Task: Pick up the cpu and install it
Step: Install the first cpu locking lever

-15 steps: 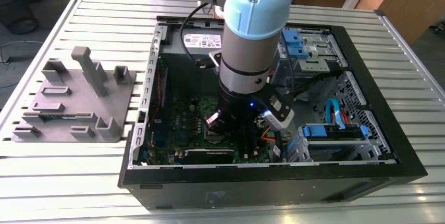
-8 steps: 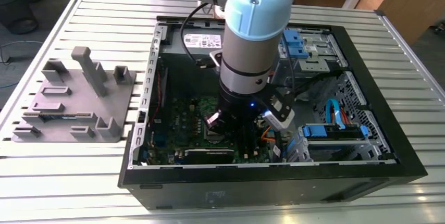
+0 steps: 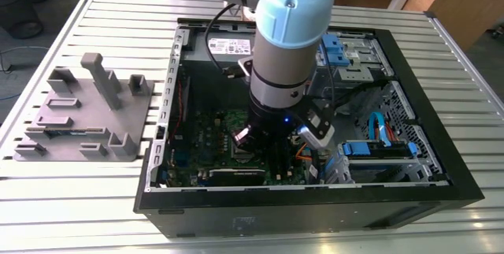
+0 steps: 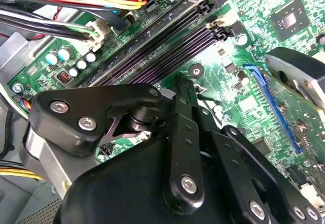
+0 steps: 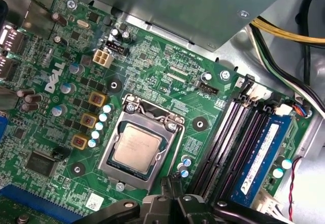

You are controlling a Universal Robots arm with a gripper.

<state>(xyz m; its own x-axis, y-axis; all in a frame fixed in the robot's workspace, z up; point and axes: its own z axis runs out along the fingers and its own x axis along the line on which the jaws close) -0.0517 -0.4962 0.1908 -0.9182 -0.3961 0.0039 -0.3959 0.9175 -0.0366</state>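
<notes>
Silver-grey cpu (image 5: 137, 148), green motherboard (image 5: 167, 76), grey tray (image 3: 82, 115), black gripper (image 4: 185, 89).

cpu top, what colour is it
Shiny silver-grey metal with a thin pale rim; the cpu sits in its socket frame, best seen in the first wrist view.

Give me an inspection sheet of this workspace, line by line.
Surface: slatted metal table carrying an open computer case.
Job's things: cpu lies flat inside the socket frame on the green board.
Clutter: grey tray with upright blocks, beside the case at the exterior view's left.
End effector: end effector is low inside the case above the board; fingers shut, holding nothing.
Cables: yellow and black wires near the memory slots; blue cable.
Surroundings: wooden furniture behind the table.
</notes>
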